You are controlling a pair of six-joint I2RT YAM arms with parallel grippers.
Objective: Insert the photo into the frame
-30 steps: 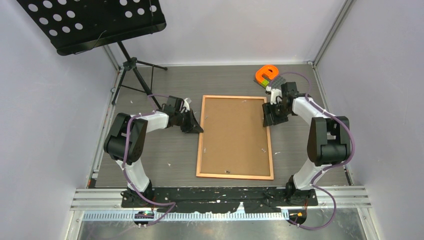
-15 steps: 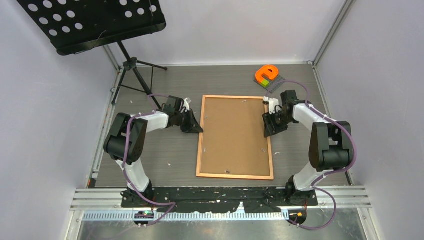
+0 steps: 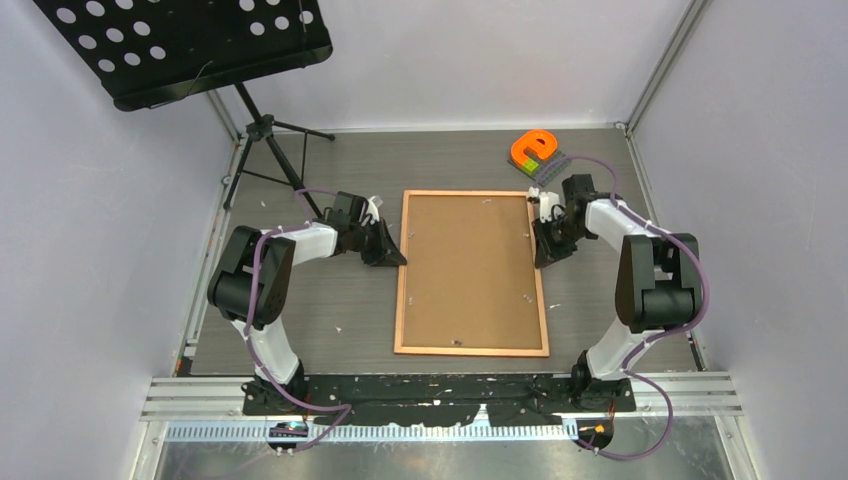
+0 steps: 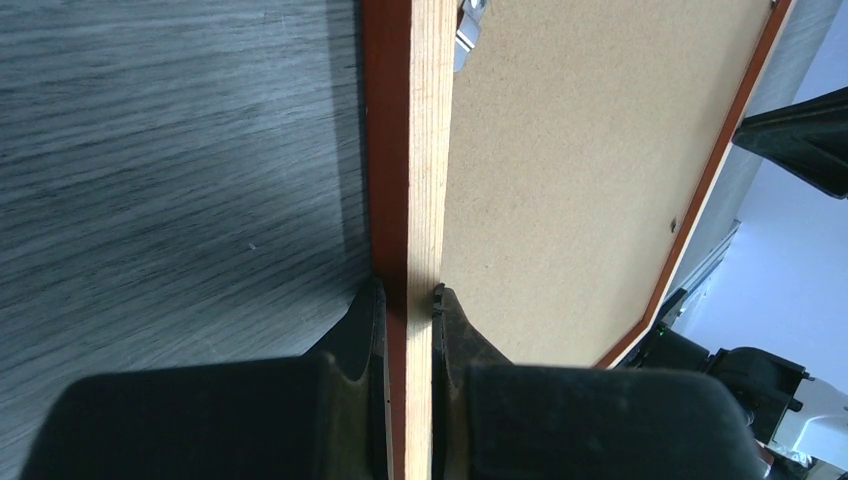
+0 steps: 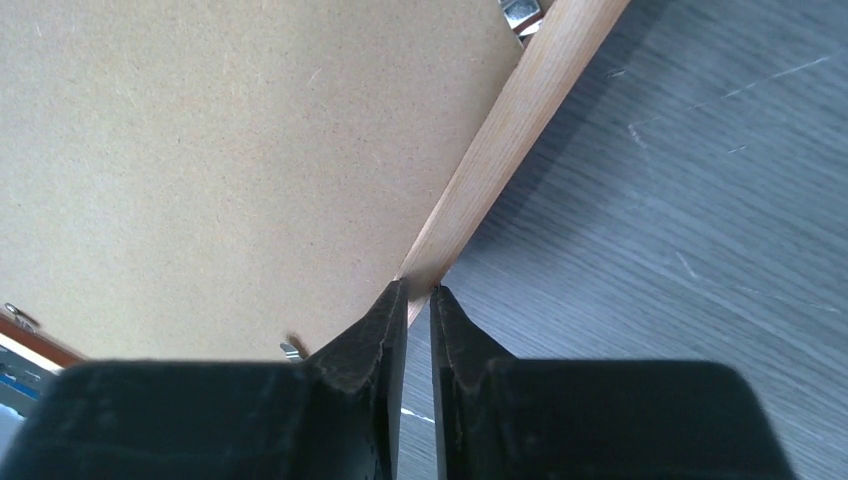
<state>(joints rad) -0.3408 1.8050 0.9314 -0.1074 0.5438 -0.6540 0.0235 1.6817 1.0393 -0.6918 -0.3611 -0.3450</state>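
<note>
Obs: left gripper (image 4: 408, 300) pinches frame (image 4: 410, 150) rail running ahead between its fingers (image 4: 362, 335); right gripper (image 5: 419, 295) pinches opposite rail; backing board (image 3: 470, 270) up, so a two-sided hold, likely for lifting

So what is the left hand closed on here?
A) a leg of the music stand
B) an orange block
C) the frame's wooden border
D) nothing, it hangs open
C: in the left wrist view, the left hand has one finger pressed on each side of the frame at its wooden border, right beside the brown backing.
</note>
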